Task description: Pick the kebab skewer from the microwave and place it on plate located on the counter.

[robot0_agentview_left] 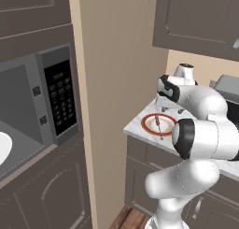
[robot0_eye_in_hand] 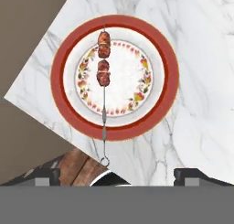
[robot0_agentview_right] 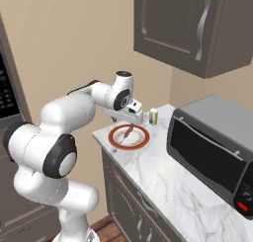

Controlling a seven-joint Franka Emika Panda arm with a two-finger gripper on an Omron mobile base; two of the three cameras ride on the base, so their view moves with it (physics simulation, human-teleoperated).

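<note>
The kebab skewer (robot0_eye_in_hand: pixel 103 77) lies across the red-rimmed plate (robot0_eye_in_hand: pixel 157 45), released, so the gripper (robot0_eye_in_hand: pixel 116 173) hangs above it, jaws wide and empty.

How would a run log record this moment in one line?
skewer: lying on plate, ring end past rim | gripper: open above, holding nothing | microwave: open

**Colours on the counter**

The plate (robot0_eye_in_hand: pixel 156 112) has a red-orange rim, a cream centre and a ring of small red, yellow and green flowers. The skewer (robot0_eye_in_hand: pixel 103 70) carries reddish-brown chunks on a thin grey stick. The counter (robot0_eye_in_hand: pixel 201 81) is white marble with grey veins
</note>
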